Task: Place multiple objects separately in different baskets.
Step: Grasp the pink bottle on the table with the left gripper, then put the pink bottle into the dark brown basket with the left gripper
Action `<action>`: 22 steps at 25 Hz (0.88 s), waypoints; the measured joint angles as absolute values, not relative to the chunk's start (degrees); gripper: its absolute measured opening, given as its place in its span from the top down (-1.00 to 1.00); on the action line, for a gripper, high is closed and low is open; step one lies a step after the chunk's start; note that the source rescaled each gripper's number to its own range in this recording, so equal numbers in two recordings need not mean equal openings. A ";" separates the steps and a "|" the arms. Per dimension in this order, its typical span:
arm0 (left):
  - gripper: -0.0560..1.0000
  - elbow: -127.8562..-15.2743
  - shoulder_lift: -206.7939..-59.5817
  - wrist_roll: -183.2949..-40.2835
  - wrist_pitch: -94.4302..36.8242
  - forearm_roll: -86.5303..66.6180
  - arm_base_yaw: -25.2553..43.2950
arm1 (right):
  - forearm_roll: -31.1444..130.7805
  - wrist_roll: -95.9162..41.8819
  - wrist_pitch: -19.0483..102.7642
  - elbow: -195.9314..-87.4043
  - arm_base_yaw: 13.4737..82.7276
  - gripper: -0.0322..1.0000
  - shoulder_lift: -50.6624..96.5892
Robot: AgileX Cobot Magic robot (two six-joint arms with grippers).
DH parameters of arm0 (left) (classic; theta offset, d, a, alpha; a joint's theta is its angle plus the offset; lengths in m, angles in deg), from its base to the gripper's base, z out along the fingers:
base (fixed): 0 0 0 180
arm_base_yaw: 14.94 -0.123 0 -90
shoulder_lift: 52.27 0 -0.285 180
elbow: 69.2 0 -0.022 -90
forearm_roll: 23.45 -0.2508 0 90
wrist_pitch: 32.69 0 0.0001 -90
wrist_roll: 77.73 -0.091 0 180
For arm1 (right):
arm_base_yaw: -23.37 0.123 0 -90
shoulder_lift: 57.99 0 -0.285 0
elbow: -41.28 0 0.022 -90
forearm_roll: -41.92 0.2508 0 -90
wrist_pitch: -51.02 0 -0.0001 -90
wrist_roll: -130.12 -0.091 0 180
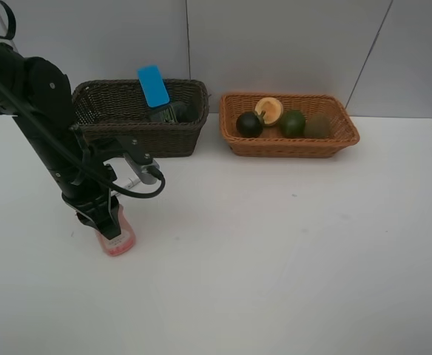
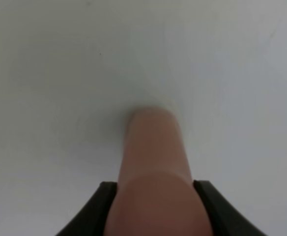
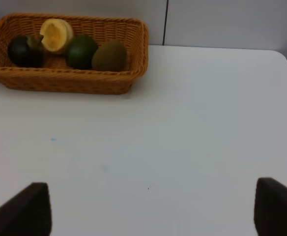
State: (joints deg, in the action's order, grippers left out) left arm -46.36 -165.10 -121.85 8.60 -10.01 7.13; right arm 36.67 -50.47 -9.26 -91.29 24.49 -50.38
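pink bottle (image 2: 156, 167): smooth, rounded, pale | left fingers (image 2: 92, 216) clamped on it | right fingers (image 3: 25, 211) apart

Lab-style robot test bench, by the look. Bare white table (image 1: 290, 259), plain grey wall panels (image 1: 290, 44) with visible seams behind it, a black robot arm (image 1: 42, 118) with loose cabling over the surface. Set on it: one dark basket (image 1: 142, 137), one tan basket (image 1: 290, 146) with fruit (image 1: 292, 123) lined up inside
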 joint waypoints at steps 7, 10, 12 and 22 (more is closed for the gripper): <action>0.34 -51.46 -159.56 -117.26 12.68 -11.65 7.15 | 36.67 -50.47 -9.26 -91.29 24.49 -1.00 -50.38; 0.34 -57.46 -156.86 -112.54 16.35 -13.84 7.20 | 36.67 -50.47 -9.26 -91.29 24.49 -1.00 -50.38; 0.34 -62.88 -156.34 -108.61 19.92 -15.83 7.20 | 36.67 -50.47 -9.26 -91.29 24.49 -1.00 -50.38; 0.34 -82.40 -156.34 -89.26 26.39 -25.65 7.20 | 36.67 -50.47 -9.26 -91.29 24.49 -1.00 -50.38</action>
State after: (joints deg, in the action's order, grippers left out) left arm -82.40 -156.34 -89.26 26.39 -25.65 7.20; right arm 36.67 -50.47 -9.26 -91.29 24.49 -50.38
